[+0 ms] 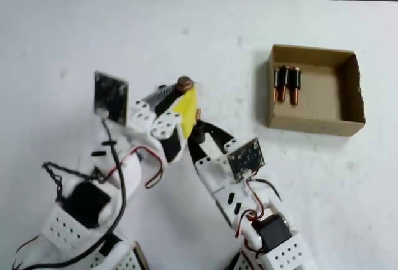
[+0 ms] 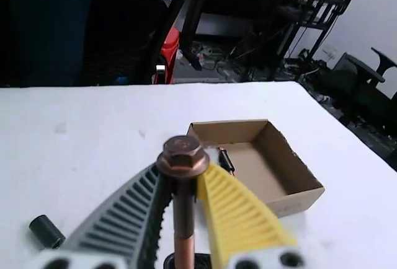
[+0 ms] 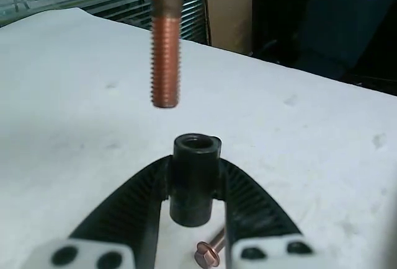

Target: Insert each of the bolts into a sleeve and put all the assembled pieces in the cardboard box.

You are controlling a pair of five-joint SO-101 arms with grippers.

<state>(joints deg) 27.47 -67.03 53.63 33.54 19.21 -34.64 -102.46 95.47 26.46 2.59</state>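
My left gripper (image 2: pixel 181 179), with one grey and one yellow finger, is shut on a copper bolt (image 2: pixel 182 157) held upright, head up. In the high view this bolt (image 1: pixel 184 84) is near the table's middle. My right gripper (image 3: pixel 194 173), with black fingers, is shut on an upright black sleeve (image 3: pixel 194 179). The bolt's threaded tip (image 3: pixel 165 64) hangs a little above the sleeve's open bore and slightly to one side of it. The cardboard box (image 1: pixel 346 89) at the right holds three assembled pieces (image 1: pixel 286 84).
A loose black sleeve (image 2: pixel 46 232) lies on the white table beside my left gripper. A spare bolt (image 3: pixel 208 253) lies on the table under my right gripper. Both arms (image 1: pixel 242 176) crowd the table's front middle; the table's far edge borders dark room clutter.
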